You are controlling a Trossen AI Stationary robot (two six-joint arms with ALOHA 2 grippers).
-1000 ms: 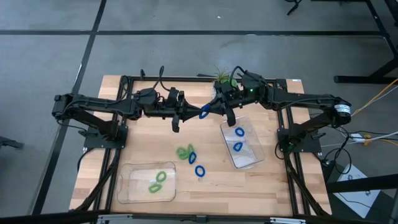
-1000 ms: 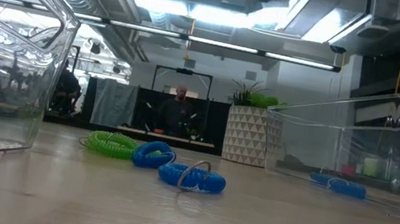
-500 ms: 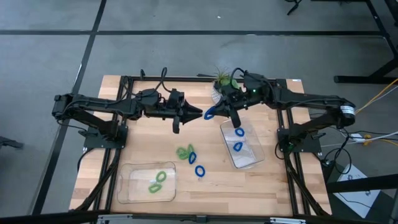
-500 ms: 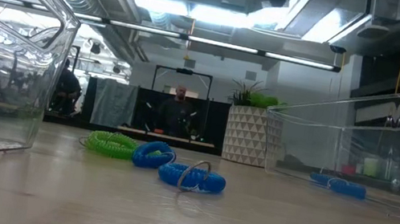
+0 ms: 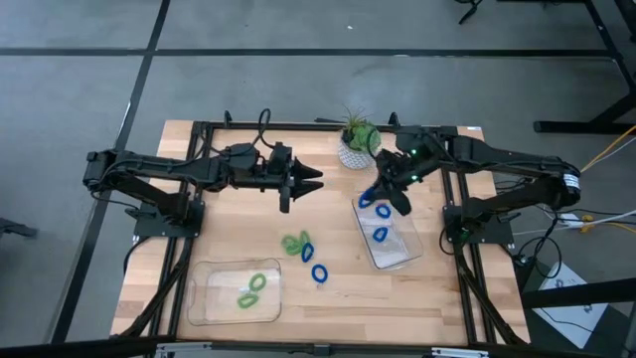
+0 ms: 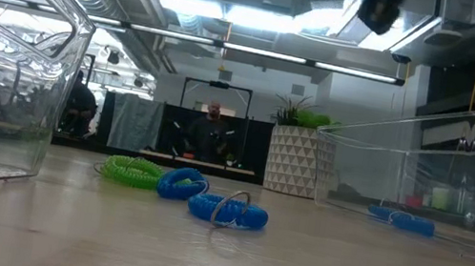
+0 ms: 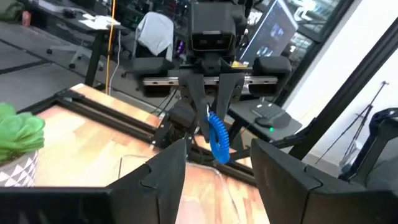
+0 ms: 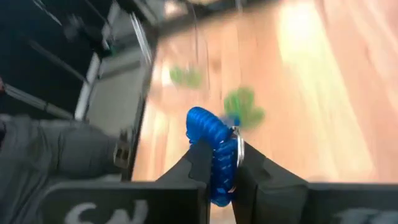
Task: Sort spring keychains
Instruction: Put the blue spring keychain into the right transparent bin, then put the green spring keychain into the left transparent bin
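A: What does the right end effector (image 5: 381,194) carry?
B: A blue keychain (image 8: 214,149), clamped between its fingers (image 8: 200,163), above the far end of the right tray (image 5: 397,254), where two more blue keychains (image 5: 382,223) lie just below it.

A: And the left end effector (image 5: 311,181)?
B: Fingers spread, nothing in them. The loose pile (image 5: 301,245) and one blue loop (image 5: 319,272) lie on the tabletop (image 5: 229,214) below it; green ones (image 5: 251,290) sit in the left tray (image 5: 204,298).
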